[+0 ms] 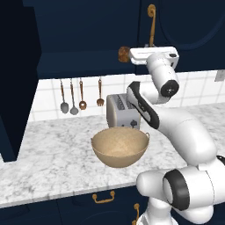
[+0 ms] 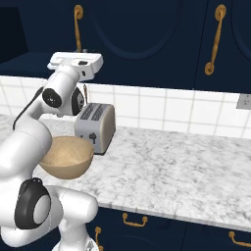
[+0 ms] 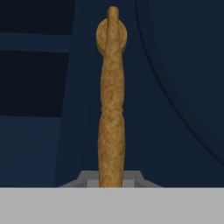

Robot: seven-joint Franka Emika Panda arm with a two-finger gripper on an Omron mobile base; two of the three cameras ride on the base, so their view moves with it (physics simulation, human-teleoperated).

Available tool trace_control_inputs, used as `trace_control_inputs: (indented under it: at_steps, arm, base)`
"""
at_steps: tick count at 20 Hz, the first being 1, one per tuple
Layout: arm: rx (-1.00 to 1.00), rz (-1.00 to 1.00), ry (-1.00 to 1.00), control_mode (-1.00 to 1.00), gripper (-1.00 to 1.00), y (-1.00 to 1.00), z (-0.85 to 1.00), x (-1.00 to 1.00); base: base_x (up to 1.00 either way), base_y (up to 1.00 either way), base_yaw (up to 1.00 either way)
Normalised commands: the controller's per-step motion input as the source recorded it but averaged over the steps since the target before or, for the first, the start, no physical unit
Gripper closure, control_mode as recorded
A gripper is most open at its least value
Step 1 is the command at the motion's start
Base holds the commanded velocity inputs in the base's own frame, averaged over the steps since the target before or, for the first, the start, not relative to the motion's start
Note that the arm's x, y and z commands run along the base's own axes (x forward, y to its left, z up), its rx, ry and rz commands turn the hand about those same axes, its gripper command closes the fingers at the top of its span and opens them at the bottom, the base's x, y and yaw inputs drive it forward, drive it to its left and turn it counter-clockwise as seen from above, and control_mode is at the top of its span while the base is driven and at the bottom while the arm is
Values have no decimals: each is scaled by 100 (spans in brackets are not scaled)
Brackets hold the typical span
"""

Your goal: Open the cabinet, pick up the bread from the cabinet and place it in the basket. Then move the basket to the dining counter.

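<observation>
The cabinet (image 1: 88, 26) is dark navy; its left bay stands open, with a dark shelf (image 1: 83, 66) showing inside. The bread (image 1: 124, 54), a small brown lump, rests at that shelf's right end, just left of my hand. My gripper (image 1: 151, 49) (image 2: 78, 58) is pressed up to the lower end of a long brass handle (image 1: 151, 25) (image 2: 77, 27) (image 3: 111, 96) on the shut arched door. That handle rises straight up the middle of the hand view, and my fingertips show on either side of its base. The tan basket (image 1: 119, 146) (image 2: 66, 157) sits on the marble counter (image 1: 48, 154), below the hand.
A silver toaster (image 1: 122, 110) (image 2: 95, 126) stands right behind the basket. Several utensils (image 1: 72, 99) hang on the tiled wall to the left. An opened door panel (image 1: 17, 88) juts out at far left. More arched doors with brass handles (image 2: 215, 39) lie to the right.
</observation>
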Motion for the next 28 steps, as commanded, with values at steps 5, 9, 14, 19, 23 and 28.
trace_control_inputs:
  at_steps: [5, 9, 14, 19, 23, 28]
  arm:
    - [0, -1, 0, -100, 100, -1, 0, -9]
    - [0, -14, 2, -100, 100, -28, 7, -86]
    - [0, -14, 4, -100, 100, -46, 11, -100]
    - [0, -12, 4, -100, 100, -56, 16, -100]
    - [0, -9, 4, -100, 100, -67, 21, -100]
    - [5, -6, 9, -100, 100, -70, 20, -90]
  base:
    - [0, 0, 0]
    - [0, 0, 0]
    - [0, 0, 0]
    - [0, 0, 0]
    - [0, 0, 0]
    - [0, 0, 0]
